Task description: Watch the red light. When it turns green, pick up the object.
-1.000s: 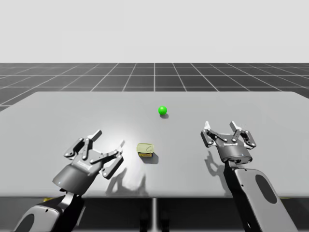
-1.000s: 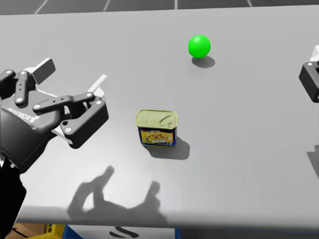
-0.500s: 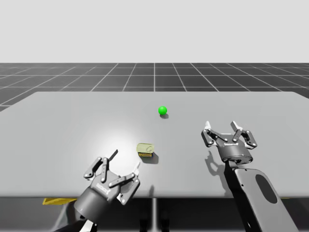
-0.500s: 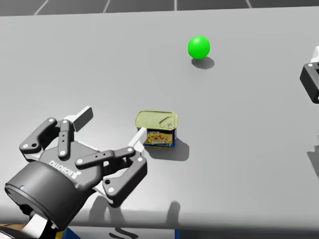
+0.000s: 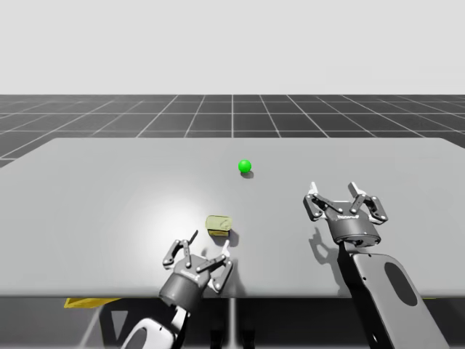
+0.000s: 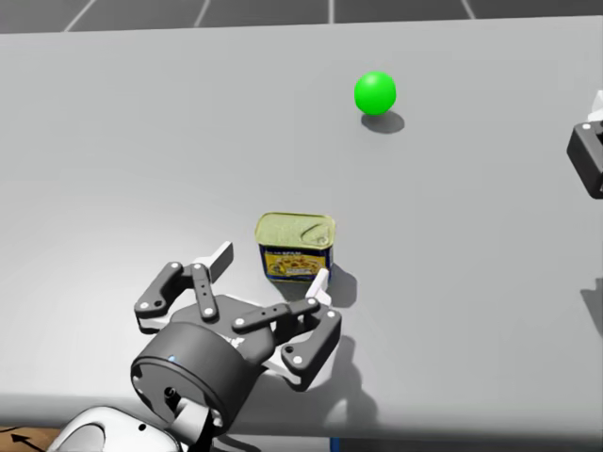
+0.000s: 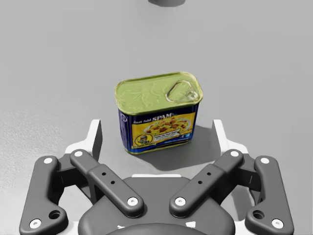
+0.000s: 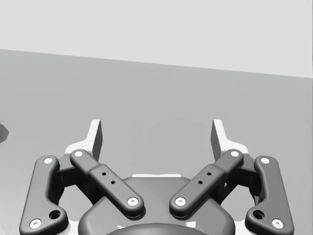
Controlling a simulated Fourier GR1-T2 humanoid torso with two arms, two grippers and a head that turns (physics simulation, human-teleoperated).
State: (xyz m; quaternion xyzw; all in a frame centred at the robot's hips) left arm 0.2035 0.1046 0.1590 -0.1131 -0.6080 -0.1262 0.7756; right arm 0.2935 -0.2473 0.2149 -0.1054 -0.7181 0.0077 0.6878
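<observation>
The light (image 5: 245, 166) is a green ball (image 6: 375, 92) at the table's middle back. A small rectangular can (image 5: 219, 224), blue-sided with a yellow-green lid and pull tab (image 6: 295, 247), stands upright nearer me. My left gripper (image 5: 209, 243) sits low at the table's near edge, pointing at the can. In the left wrist view the can (image 7: 159, 112) stands just ahead of my left gripper (image 7: 156, 132), whose open fingers flank its near end without touching. My right gripper (image 5: 332, 190) hovers open and empty to the can's right, also open in its own view (image 8: 156, 129).
The grey table (image 5: 87, 189) carries nothing besides the can and the light. Its near edge runs just under my left hand. A dark grid floor lies beyond the far edge.
My left arm has swung from the can's left round to its near side, dropped low, and now faces the can with open fingers. Right arm, can and green light are unchanged.
</observation>
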